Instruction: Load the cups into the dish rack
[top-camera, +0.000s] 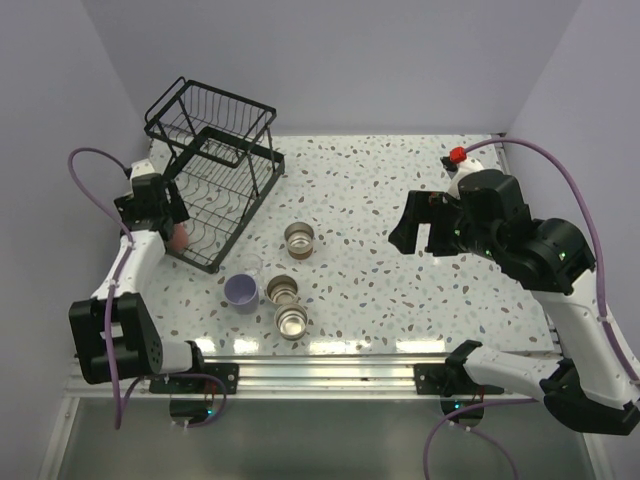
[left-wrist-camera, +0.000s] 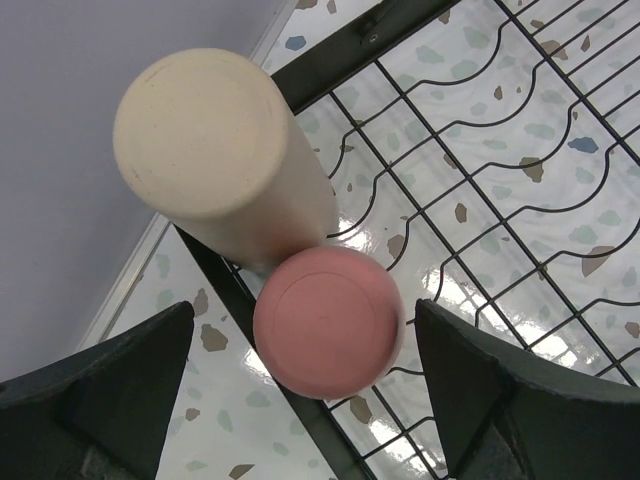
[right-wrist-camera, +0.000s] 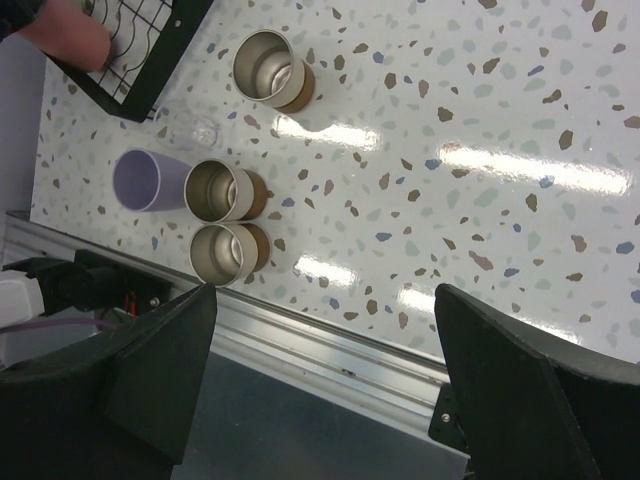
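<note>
Top external: dish rack (top-camera: 212, 165) stands at the far left of the table (top-camera: 400, 290). Left gripper (top-camera: 168, 222) is at the rack's near-left edge with the red-pink cup (top-camera: 179, 239) just under it. On the table near the rack are three steel cups (top-camera: 299, 240), two of them close together, plus the lavender cup (top-camera: 241, 292) and the clear glass cup (top-camera: 251, 268) beside it. Right gripper (top-camera: 425, 228) hangs over bare table, well apart from the cups. Left wrist: jaws spread wide either side of the red-pink cup (left-wrist-camera: 325, 320), which stands base up over the tray's black edge bar. There is a clear gap on one side; contact on the other cannot be told. Tan cup (left-wrist-camera: 215, 150), also base up, touches it from behind. Right wrist: fingers (right-wrist-camera: 150, 370) wide apart, nothing between them. Steel cups (right-wrist-camera: 222, 190) and lavender cup (right-wrist-camera: 150, 180) sit mouth up, near the rail (right-wrist-camera: 330, 340).
</note>
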